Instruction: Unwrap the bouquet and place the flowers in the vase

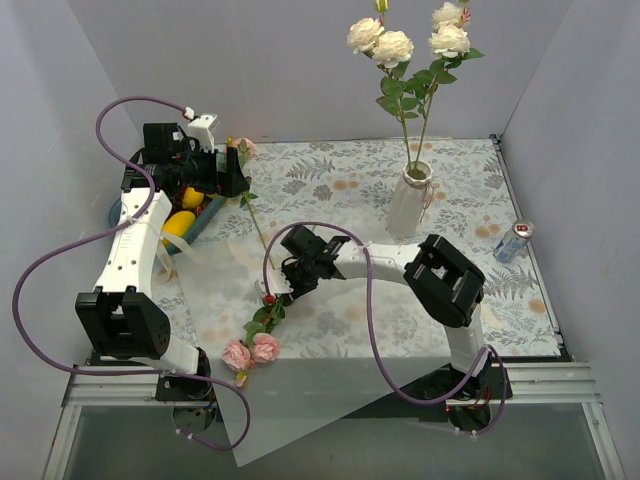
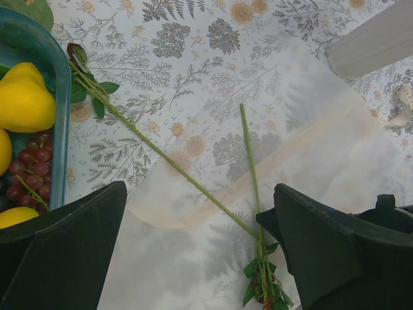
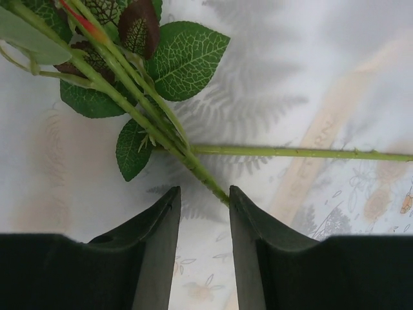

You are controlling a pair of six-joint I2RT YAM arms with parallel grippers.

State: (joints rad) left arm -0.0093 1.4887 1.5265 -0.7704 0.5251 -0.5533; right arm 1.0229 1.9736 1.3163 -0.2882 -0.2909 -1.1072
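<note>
The white ribbed vase (image 1: 410, 200) stands at the back right and holds several cream roses (image 1: 395, 45). The bouquet is undone: its white paper (image 1: 255, 400) lies flat, with two pink roses (image 1: 250, 352) on it. Their green stems (image 2: 168, 158) cross on the paper (image 2: 310, 161). My right gripper (image 1: 278, 288) hovers low over the leafy part. Its jaws (image 3: 204, 194) stand a little apart with nothing between them. One stem runs on beneath the right fingertip. The other stem (image 3: 290, 152) runs off to the right. My left gripper (image 2: 200, 258) is wide open above the stems, near the tray.
A blue tray (image 1: 205, 225) of yellow fruit and grapes sits at the back left, under the left arm. A silver can (image 1: 512, 241) stands at the right edge. A cream ribbon (image 2: 401, 110) lies near the vase base (image 2: 381, 39). Grey walls enclose the table.
</note>
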